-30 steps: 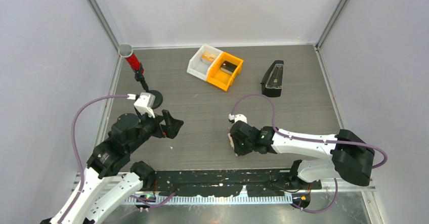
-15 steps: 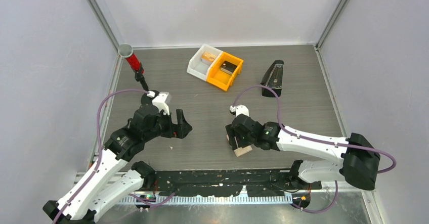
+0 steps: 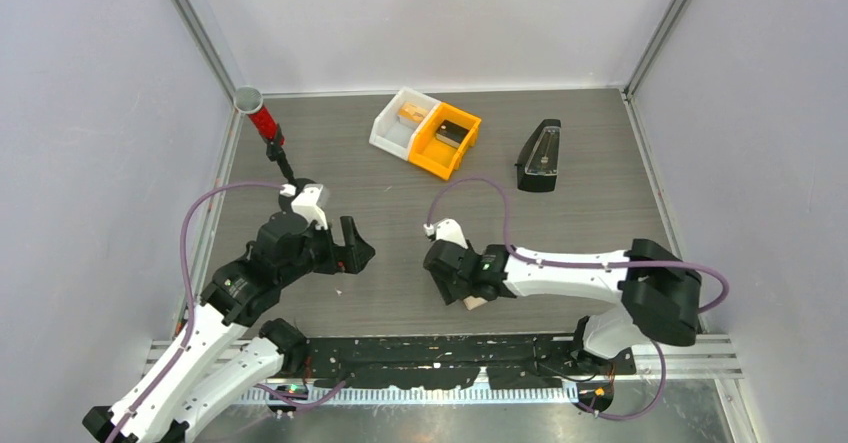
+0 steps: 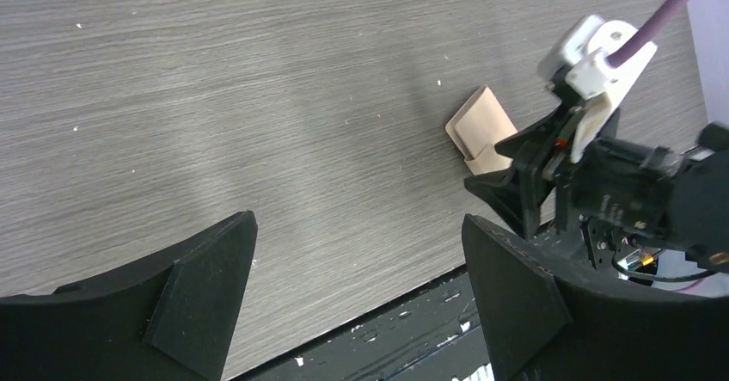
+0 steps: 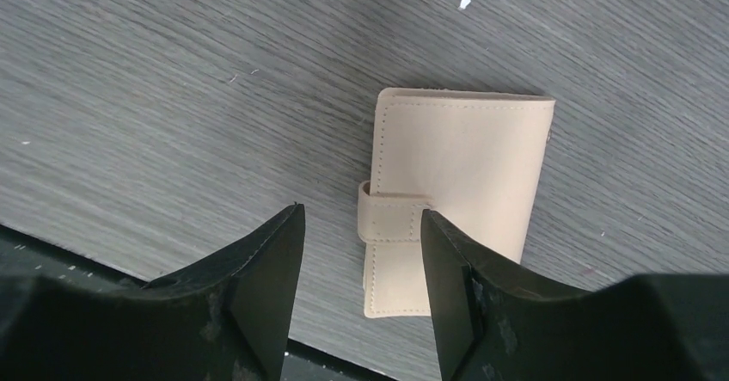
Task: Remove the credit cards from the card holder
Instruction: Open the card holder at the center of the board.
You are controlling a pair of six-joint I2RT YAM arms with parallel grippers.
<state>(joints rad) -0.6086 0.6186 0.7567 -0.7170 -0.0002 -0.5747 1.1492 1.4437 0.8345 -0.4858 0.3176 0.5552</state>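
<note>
Flat tan card holder [image 5: 460,162] is on the grey wood-grain bench [image 3: 400,225], under the right claw [image 5: 361,214]. Orange plastic bin [image 3: 430,160] is well behind it.

Right gripper [image 5: 361,218] – shut a second ago, jaws now apart, above tab edge of card holder [image 5: 464,166]. Card holder, partly showing before, still partly showing. Left gripper [image 3: 355,248] – edged nearer card holder.

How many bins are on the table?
2. A white bin and an orange bin, touching side by side at the far middle of the table; none seems hidden.
</note>
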